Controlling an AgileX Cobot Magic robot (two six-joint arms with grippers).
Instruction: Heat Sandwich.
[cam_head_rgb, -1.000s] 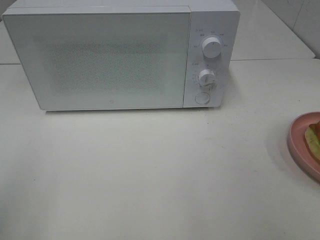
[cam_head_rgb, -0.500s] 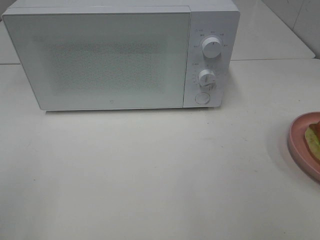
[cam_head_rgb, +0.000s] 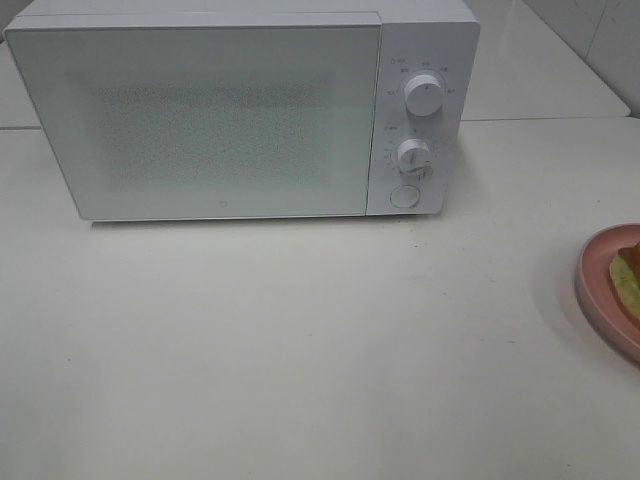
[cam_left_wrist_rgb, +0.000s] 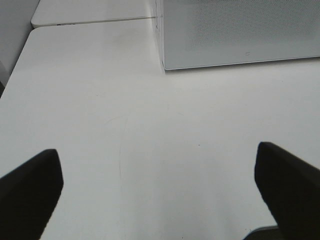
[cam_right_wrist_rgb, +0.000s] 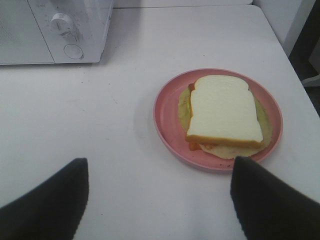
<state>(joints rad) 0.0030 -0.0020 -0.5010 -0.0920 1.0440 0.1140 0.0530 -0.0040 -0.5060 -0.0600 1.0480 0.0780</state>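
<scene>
The sandwich, white bread with a tan crust and pale green filling, lies on a round pink plate; the exterior high view shows only a sliver of the sandwich and of the plate at the right edge. The white microwave stands at the back with its door shut. My right gripper is open, hovering over the table just short of the plate, holding nothing. Over bare table near the microwave's front left corner, my left gripper is open and empty. Neither arm appears in the exterior high view.
Two dials and a round button sit on the microwave's right panel. The white table stretches in front of the microwave. A seam runs across the table behind it, and the table's right edge lies beyond the plate.
</scene>
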